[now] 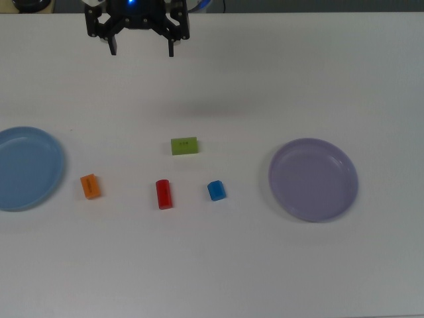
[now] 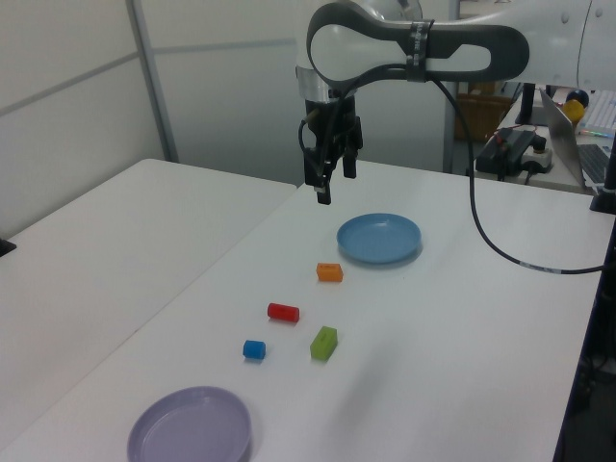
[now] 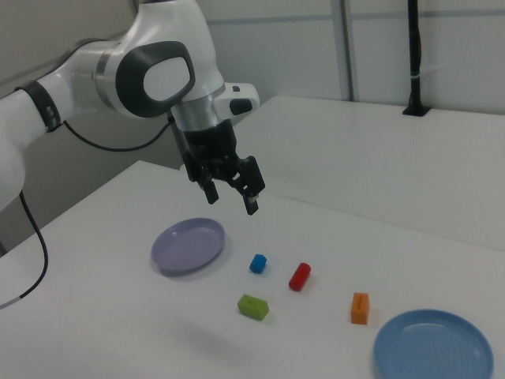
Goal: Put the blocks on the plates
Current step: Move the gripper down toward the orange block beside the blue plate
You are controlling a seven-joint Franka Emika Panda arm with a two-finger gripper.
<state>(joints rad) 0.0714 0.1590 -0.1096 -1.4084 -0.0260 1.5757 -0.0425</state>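
Observation:
Four blocks lie on the white table between two plates. In the top view, the orange block (image 1: 91,186) is nearest the light blue plate (image 1: 26,167) at the left. The red block (image 1: 163,194) and blue block (image 1: 216,190) sit in the middle, with the lime-green block (image 1: 184,146) just behind them. The lavender plate (image 1: 313,179) is at the right. Both plates hold nothing. My gripper (image 1: 142,48) hangs open and empty high above the table's far side, well away from the blocks. It also shows in the left view (image 2: 330,182) and the right view (image 3: 233,198).
A second white table (image 3: 394,150) adjoins this one across a seam. A laptop and cables (image 2: 539,144) sit beyond the far edge in the left view. A black cable (image 2: 481,231) loops from the arm over the table.

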